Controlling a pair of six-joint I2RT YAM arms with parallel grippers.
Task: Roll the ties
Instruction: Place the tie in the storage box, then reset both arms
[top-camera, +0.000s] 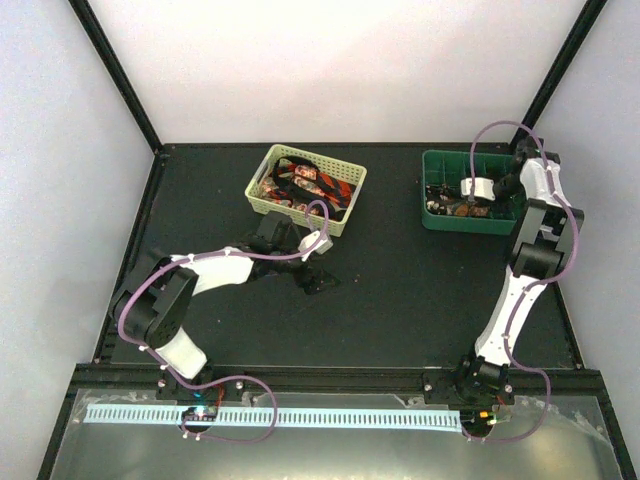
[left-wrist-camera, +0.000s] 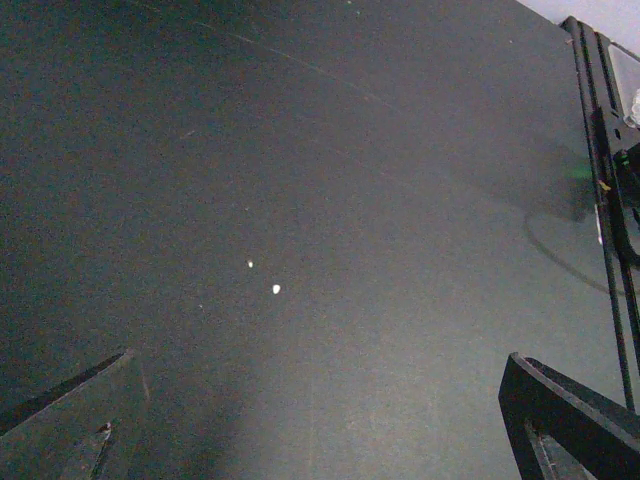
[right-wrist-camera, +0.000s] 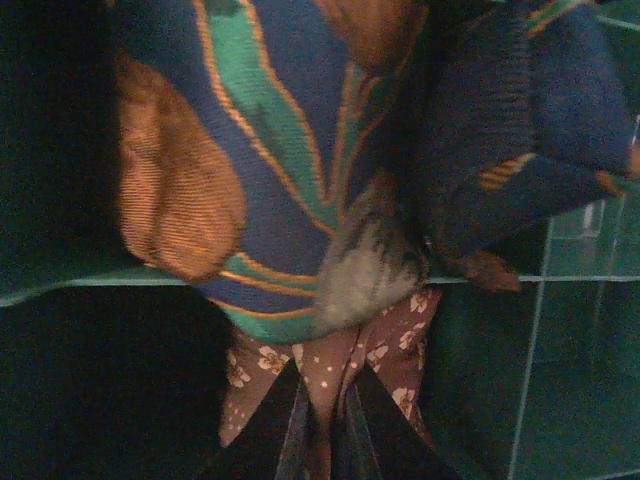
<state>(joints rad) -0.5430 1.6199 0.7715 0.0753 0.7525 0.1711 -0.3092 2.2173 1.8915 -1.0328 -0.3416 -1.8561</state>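
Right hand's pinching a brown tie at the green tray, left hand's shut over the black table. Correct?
Not quite. The left hand is open, not shut: the left wrist view shows it spread wide above the black table. The rest stands: the right hand is shut on the brown tie at the green tray.

Your right gripper (right-wrist-camera: 322, 400): bottom centre of frame, jaws nearly together, pinching fold of brown tie (right-wrist-camera: 398, 345).
Brown tie: small pale flowers, spreads either side of fingertips at lower centre.
Blue tie (right-wrist-camera: 270, 150): green and orange pattern, bunched, fills upper half, overlaps top of brown tie.
Green tray (right-wrist-camera: 575, 400): divider walls at lower right; pale rim line crosses mid-frame.
Lower left: dark, detail unreadable to you.
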